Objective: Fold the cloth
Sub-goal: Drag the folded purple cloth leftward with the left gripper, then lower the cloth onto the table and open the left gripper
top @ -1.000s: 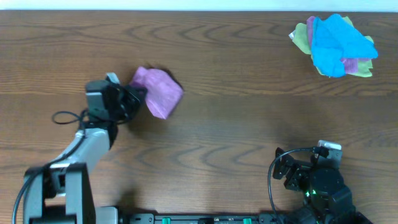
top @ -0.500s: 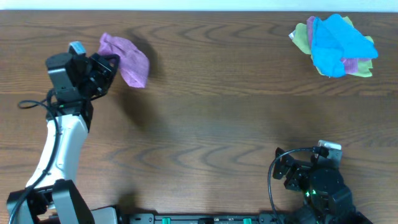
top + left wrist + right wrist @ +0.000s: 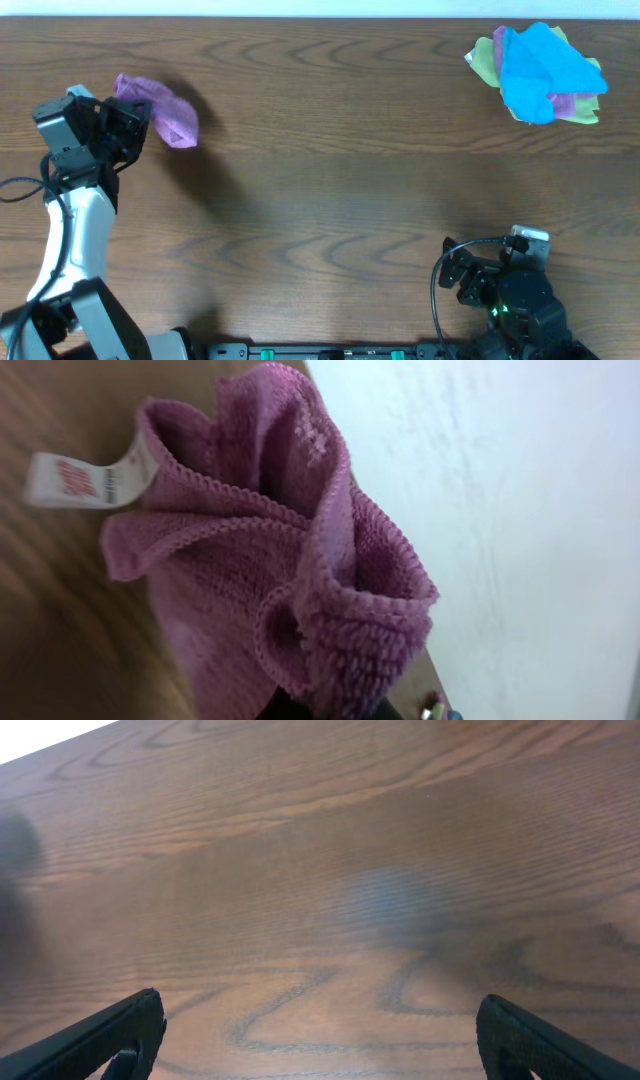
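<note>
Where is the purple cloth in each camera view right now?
Overhead: purple cloth upper left, bunched in the left pincer.
Left wrist: cloth fills the centre, white tag upper left.
Right wrist: not in view.
Shared landmark: the wood-grain table, also in the right wrist view.

A dark brown desk (image 3: 330,210) with a bold wood grain fills nearly the whole overhead view, the grain running from the left edge to the right. Beyond the far edge lies a narrow white strip (image 3: 300,8); whether it is wall or floor cannot be told. The left wrist view shows a plain white surface (image 3: 520,510) past the desk's edge. The light is soft and even, leaving a pale bluish sheen (image 3: 385,900) on the wood.
</note>
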Available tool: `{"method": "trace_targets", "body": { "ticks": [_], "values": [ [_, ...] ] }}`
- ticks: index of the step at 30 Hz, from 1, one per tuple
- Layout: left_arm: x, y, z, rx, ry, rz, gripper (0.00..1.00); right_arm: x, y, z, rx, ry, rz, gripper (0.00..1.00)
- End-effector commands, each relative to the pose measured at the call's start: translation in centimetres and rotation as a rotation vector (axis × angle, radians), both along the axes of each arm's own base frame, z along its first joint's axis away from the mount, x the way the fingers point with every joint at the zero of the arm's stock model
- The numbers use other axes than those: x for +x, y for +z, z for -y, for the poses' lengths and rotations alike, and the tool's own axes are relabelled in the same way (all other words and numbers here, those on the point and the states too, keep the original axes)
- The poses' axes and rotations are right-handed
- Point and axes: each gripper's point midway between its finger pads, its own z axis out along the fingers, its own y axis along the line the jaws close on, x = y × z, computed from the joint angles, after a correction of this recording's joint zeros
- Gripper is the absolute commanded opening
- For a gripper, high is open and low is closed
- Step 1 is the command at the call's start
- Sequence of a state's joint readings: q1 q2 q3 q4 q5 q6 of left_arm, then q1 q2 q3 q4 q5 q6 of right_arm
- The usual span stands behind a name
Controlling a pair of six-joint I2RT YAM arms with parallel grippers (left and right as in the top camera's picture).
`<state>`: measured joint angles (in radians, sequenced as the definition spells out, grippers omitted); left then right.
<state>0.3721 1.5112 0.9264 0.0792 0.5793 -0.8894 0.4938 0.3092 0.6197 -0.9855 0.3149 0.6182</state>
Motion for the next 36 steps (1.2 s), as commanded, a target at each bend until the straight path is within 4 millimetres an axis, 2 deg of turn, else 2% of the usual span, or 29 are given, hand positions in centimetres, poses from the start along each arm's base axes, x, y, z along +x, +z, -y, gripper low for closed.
{"method": "trace_targets", "body": {
  "ticks": [1,16,23,36],
  "values": [
    [0.5,-0.5,-0.2,-0.002,-0.022,-0.005,0.06,0.1,0.0,0.5,0.001,-0.033,0.004,0.99],
    [0.3,-3.9,-1.6,0.010,-0.011,-0.079,0.06,0.1,0.0,0.5,0.001,-0.033,0.004,0.99],
    [-1.0,-7.7,-2.2,0.011,-0.013,-0.199,0.06,0.1,0.0,0.5,0.001,-0.033,0.004,0.99],
    [-4.0,-10.1,-5.0,0.065,0.044,-0.329,0.06,0.1,0.0,0.5,0.001,-0.033,0.004,0.99]
  ]
}}
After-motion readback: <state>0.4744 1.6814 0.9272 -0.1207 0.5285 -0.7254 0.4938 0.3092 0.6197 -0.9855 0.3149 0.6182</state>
